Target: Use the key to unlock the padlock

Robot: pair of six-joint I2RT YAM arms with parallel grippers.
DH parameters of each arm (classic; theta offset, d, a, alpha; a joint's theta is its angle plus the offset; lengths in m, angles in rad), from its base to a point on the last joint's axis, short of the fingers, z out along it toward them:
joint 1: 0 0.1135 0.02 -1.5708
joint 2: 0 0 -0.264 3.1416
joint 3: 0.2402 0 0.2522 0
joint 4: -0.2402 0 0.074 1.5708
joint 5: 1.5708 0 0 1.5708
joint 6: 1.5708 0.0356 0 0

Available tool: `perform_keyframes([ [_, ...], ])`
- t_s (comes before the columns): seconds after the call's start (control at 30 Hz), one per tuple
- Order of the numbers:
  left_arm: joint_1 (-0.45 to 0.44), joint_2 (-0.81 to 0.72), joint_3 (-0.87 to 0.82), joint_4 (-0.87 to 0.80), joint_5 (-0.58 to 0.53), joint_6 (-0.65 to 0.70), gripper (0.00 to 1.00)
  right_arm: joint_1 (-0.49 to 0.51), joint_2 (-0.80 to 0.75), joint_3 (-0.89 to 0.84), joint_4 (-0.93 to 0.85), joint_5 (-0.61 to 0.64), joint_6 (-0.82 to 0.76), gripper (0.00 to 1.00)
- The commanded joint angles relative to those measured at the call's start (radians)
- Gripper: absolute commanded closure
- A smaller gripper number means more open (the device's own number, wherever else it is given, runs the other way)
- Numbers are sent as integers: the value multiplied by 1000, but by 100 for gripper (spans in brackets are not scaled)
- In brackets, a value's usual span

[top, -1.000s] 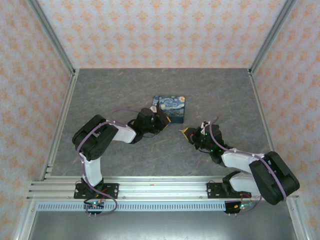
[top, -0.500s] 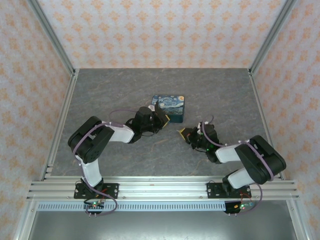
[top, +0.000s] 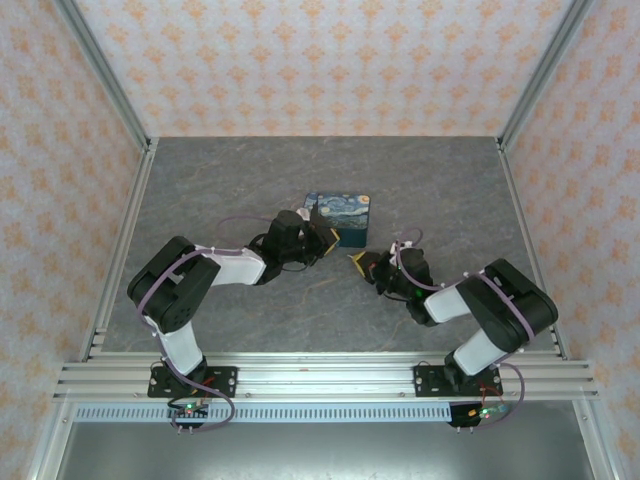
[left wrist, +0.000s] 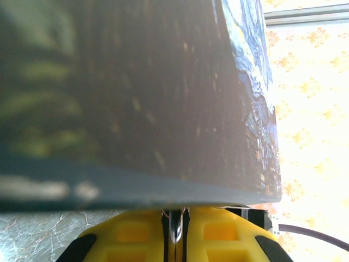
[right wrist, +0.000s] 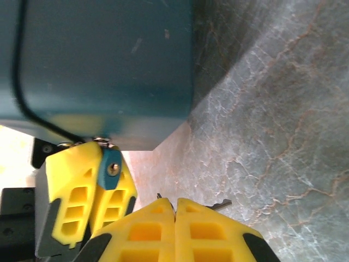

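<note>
Top external: both arms reach inward over the grey surface (top: 230, 180). The left jaws sit against the near left corner of the painted box (top: 345, 212). The right jaws lie just to their right, off the box's near edge. The two sets of tips are near each other but apart.

Left wrist: the box's (left wrist: 136, 82) dark side wall stands close in front of the yellow fingers (left wrist: 229, 240). We note a thin metal piece (left wrist: 174, 226) pinched in the slit between them; we cannot tell which part it is.

Right wrist: right jaws clenched, fingers (right wrist: 207, 234) pressed together, with a sliver of the key (right wrist: 221, 204) poking out at the tips above the surface (right wrist: 262, 109). Ahead and to the left in this view, the left jaws' fingers (right wrist: 71, 185) grasp the blue padlock (right wrist: 112, 168). Its keyhole faces this camera, just under the box's (right wrist: 109, 65) corner. The padlock stands apart from the key tip. A black cable (right wrist: 19, 82) runs along the box.
</note>
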Motion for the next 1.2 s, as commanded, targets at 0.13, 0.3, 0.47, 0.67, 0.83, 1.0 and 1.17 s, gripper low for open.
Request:
perform_keyframes([
  [0.13,-6,13,19,62,22,0,100,5,-74,24,-13,38,9,100],
  [0.3,-9,26,21,81,25,-11,100,6,-49,39,-4,42,20,100],
  [0.47,-12,34,25,87,28,-19,100,6,-32,52,3,47,28,100],
  [0.67,-15,37,33,88,25,-20,100,7,-6,66,3,48,34,100],
  [0.83,-16,38,35,91,24,-22,100,7,13,68,4,48,36,100],
  [1.0,-18,40,37,88,24,-22,100,7,32,77,11,45,39,100],
  [1.17,-19,44,42,89,24,-22,100,11,46,87,18,45,40,100],
])
